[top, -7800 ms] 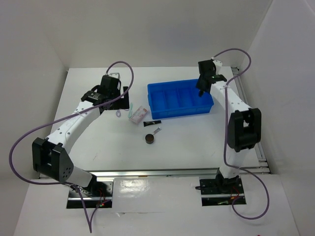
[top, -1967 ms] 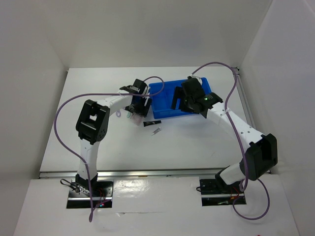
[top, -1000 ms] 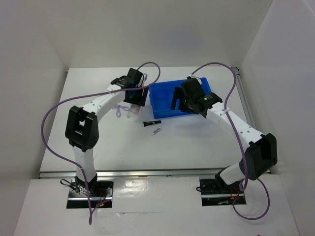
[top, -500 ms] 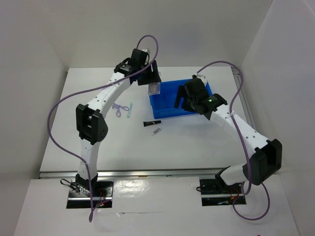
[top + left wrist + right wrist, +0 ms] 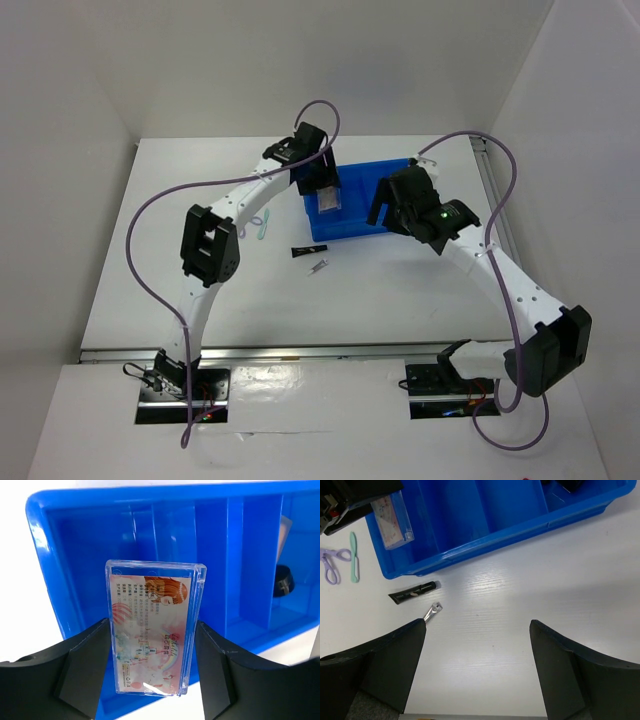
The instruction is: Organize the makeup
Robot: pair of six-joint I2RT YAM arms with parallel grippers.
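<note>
My left gripper (image 5: pixel 322 186) (image 5: pixel 152 680) is shut on the clear pinkish flat case (image 5: pixel 328 199) (image 5: pixel 152 625) (image 5: pixel 392 520). It holds the case upright over the left end of the blue bin (image 5: pixel 352 232) (image 5: pixel 150 495) (image 5: pixel 495 536). Inside a right-hand compartment lie a dark round compact (image 5: pixel 284 580) and a tan bottle (image 5: pixel 285 532). On the table in front of the bin lie a slim black tube (image 5: pixel 308 251) (image 5: pixel 415 592) and a tiny silver stick (image 5: pixel 318 267) (image 5: pixel 433 610). My right gripper (image 5: pixel 384 206) (image 5: pixel 477 665) hangs open over bare table near the bin's front.
Small purple scissors (image 5: pixel 240 222) (image 5: pixel 330 562) and a mint-green tool (image 5: pixel 264 226) (image 5: pixel 353 555) lie left of the bin. White walls enclose the table at the back and both sides.
My left gripper has carried the flat case from the table left of the bin up and over the bin's left end. My right arm has drawn back toward the front.
</note>
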